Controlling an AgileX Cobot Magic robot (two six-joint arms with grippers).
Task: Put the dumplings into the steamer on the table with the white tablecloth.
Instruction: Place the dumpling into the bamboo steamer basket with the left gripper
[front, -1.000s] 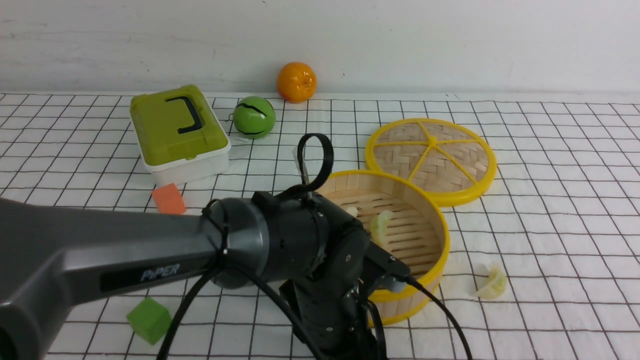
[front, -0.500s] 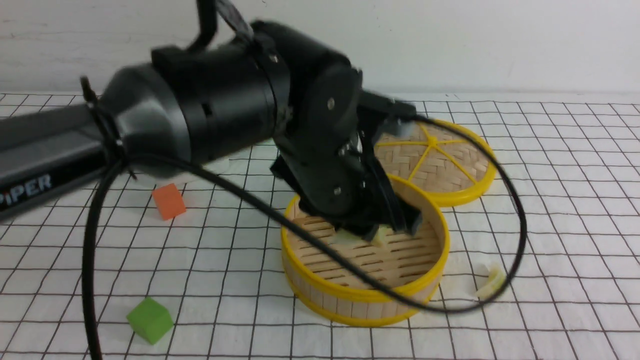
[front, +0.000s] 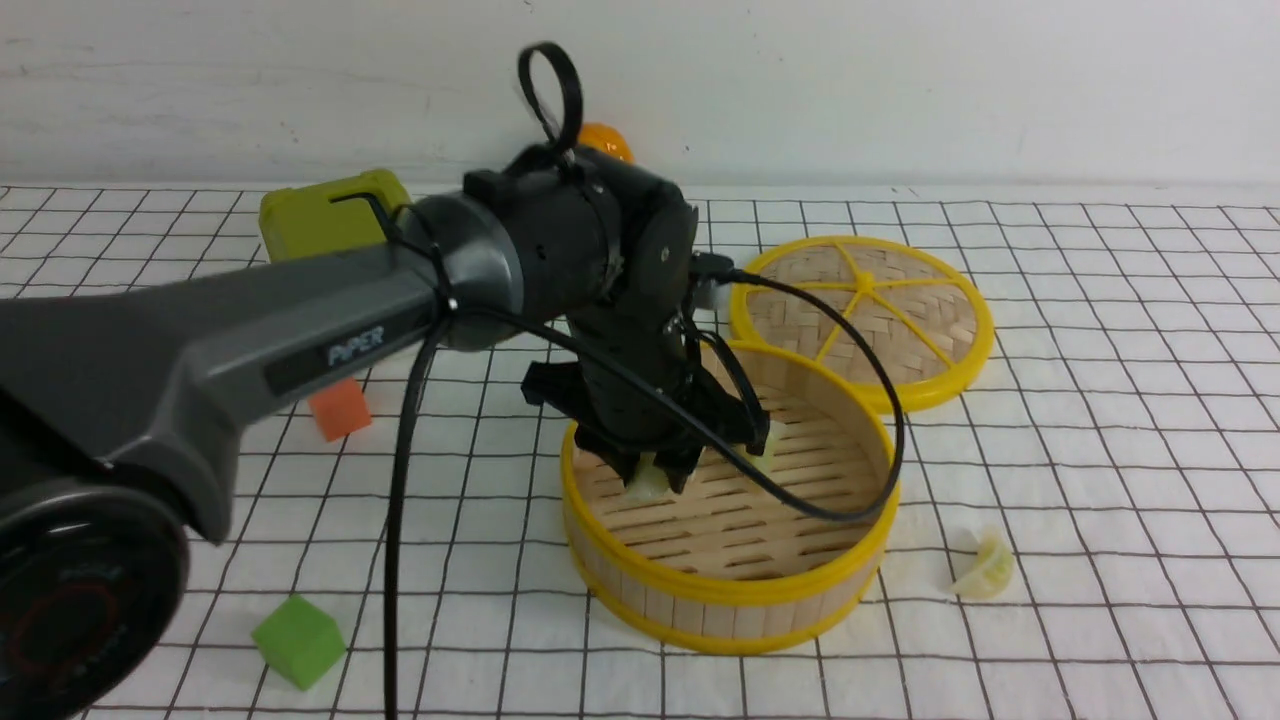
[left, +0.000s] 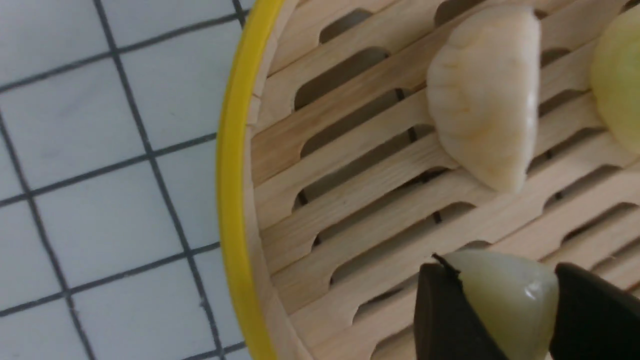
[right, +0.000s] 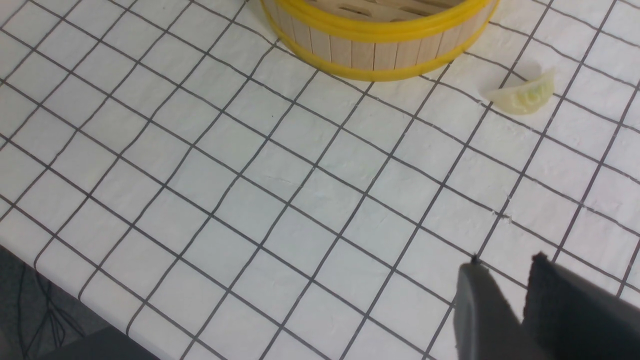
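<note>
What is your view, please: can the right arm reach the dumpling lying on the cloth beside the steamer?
Probably yes: the loose dumpling lies apart from the steamer, with only bare tablecloth between it and the right end effector, whose jaws stand slightly open.

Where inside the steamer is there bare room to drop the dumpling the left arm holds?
Inside the steamer, the near half by the front rim is bare slats. The far side is crowded: a cream dumpling and a yellowish dumpling lie beside the held dumpling in the left fingers.
</note>
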